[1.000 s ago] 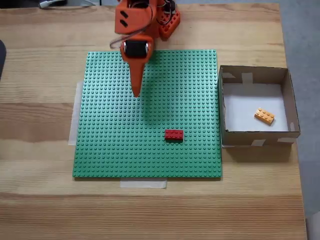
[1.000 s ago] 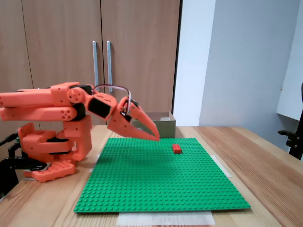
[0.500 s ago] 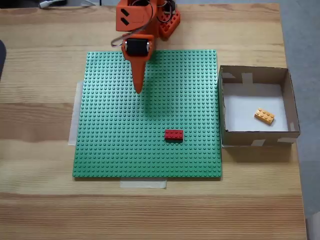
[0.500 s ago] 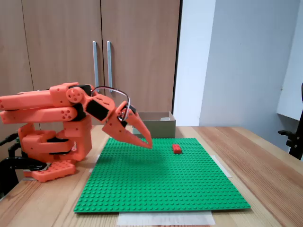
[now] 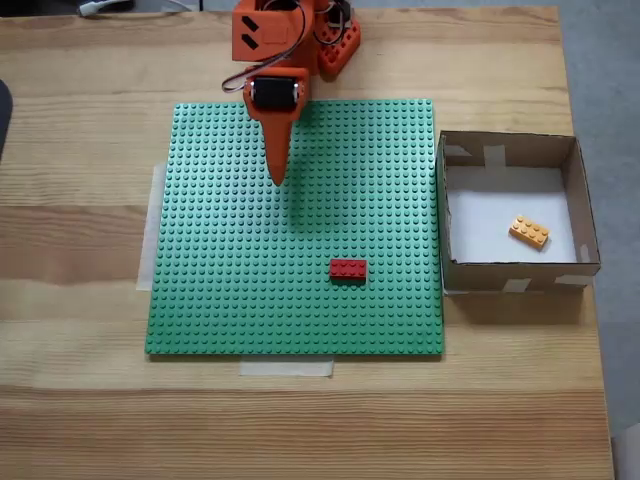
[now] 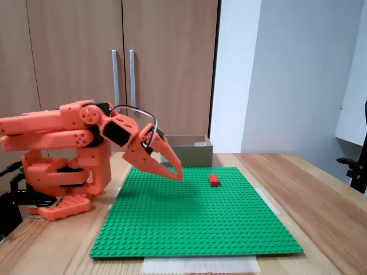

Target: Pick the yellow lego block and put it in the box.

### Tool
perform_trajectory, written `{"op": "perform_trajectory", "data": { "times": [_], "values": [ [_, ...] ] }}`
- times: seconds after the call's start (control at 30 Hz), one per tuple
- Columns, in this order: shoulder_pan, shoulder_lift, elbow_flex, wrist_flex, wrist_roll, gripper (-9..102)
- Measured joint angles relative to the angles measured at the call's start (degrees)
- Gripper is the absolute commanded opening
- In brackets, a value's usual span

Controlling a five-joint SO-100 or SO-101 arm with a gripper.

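One red brick [image 5: 348,268] on green baseplate [image 5: 220,290], wooden table [image 5: 80,400]

Orange 3D-printed arm [image 6: 63,123], blocky rounded links, black servo bodies at the joints, thin dark cable looping over the wrist, long tapered pointed end effector [image 6: 175,173], chunky orange base [image 6: 60,183]

- We find no legible text, label, brand, number or sign in either fixed view.
- We checked the square brown cardboard box [image 5: 515,150] with pale tape pieces on its rim: its walls and tape carry no print that we can read.
- We checked the orange plastic robot arm [image 6: 63,134]: no marking on its body can be read.
- We checked the green studded baseplate [image 5: 230,260]: no lettering can be made out.
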Motion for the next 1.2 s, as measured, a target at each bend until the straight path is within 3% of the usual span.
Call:
{"op": "perform_trajectory", "data": {
  "times": [1.2],
  "values": [
    [-0.5,-0.9,0.0,0.0,-0.7,-1]
  ]
}}
